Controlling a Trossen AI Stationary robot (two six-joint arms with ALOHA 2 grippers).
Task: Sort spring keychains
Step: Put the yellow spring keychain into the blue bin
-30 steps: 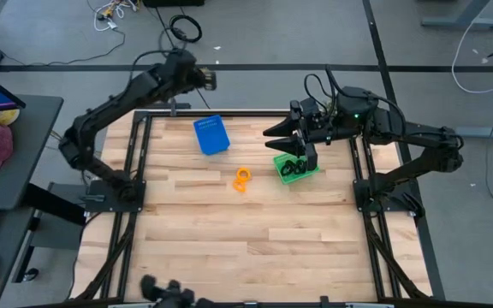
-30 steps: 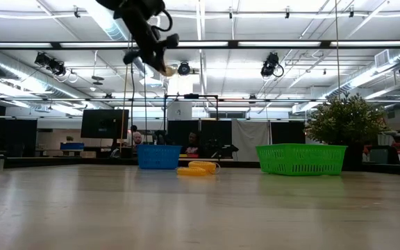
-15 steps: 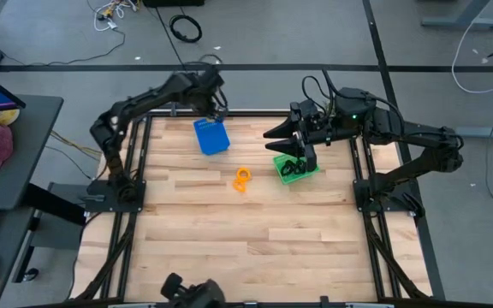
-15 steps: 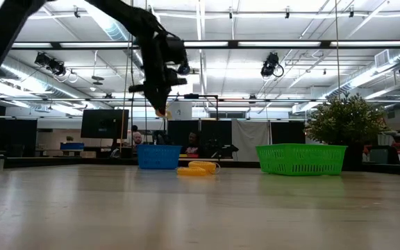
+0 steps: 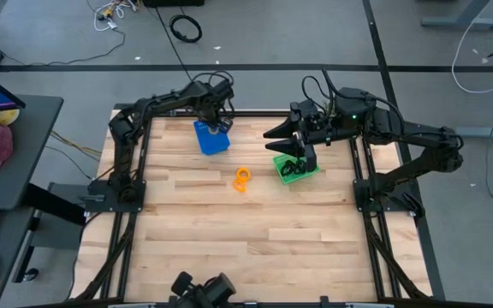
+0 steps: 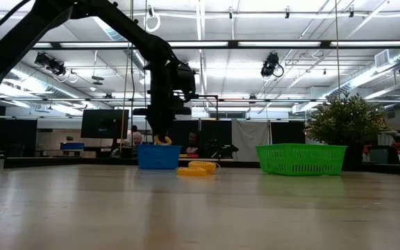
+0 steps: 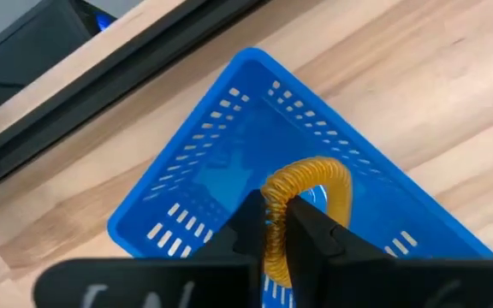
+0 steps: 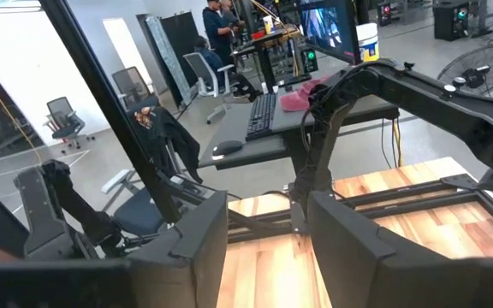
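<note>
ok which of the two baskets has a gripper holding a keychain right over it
The blue basket: the left gripper hangs above it, shut on an orange spring keychain. The green basket has the right gripper over it, holding nothing visible.

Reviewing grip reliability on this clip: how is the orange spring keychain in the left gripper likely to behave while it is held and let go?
The orange spring keychain is a coil arching up from the left gripper, so it probably flexes and springs back. It looks thin and light, so it may bounce on landing. The blue bin lies right below, so its slotted walls should contain it.
</note>
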